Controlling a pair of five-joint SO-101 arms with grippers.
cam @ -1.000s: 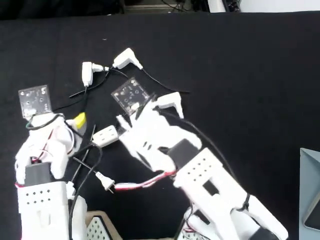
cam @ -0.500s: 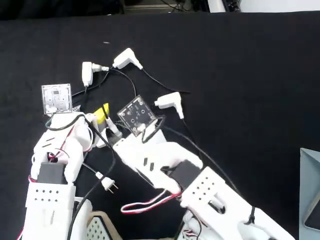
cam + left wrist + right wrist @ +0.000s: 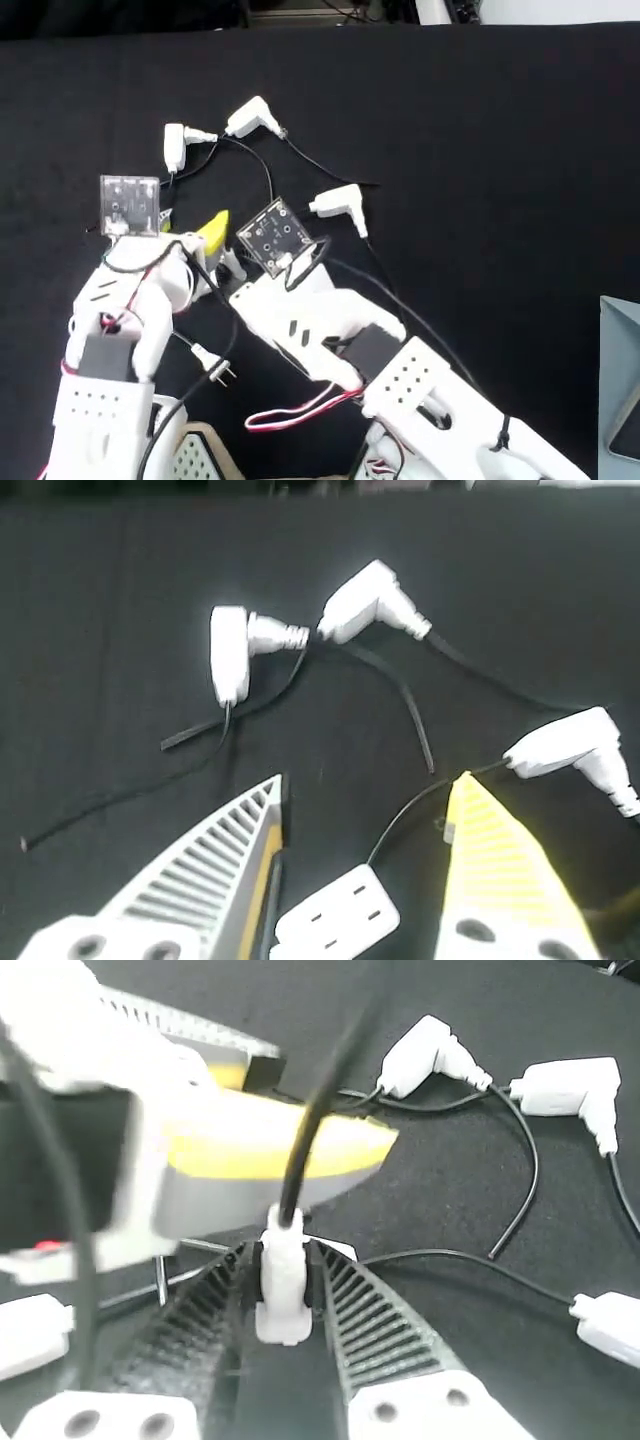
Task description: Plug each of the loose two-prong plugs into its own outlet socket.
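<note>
White two-prong plug [image 3: 283, 1295] clamped in right gripper [image 3: 281, 1252]; white socket block [image 3: 335, 920] lies on the table, below the open-jawed left gripper [image 3: 370, 780].

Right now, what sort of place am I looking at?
Probably a robotics lab bench: a black-covered table, the white left arm and right arm side by side, and loose plugs with an outlet socket laid out.

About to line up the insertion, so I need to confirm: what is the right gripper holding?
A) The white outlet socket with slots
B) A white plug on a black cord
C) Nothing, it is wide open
B: in the right wrist view the right gripper is shut on the white plug, and the black cord runs out of the plug's end.
</note>
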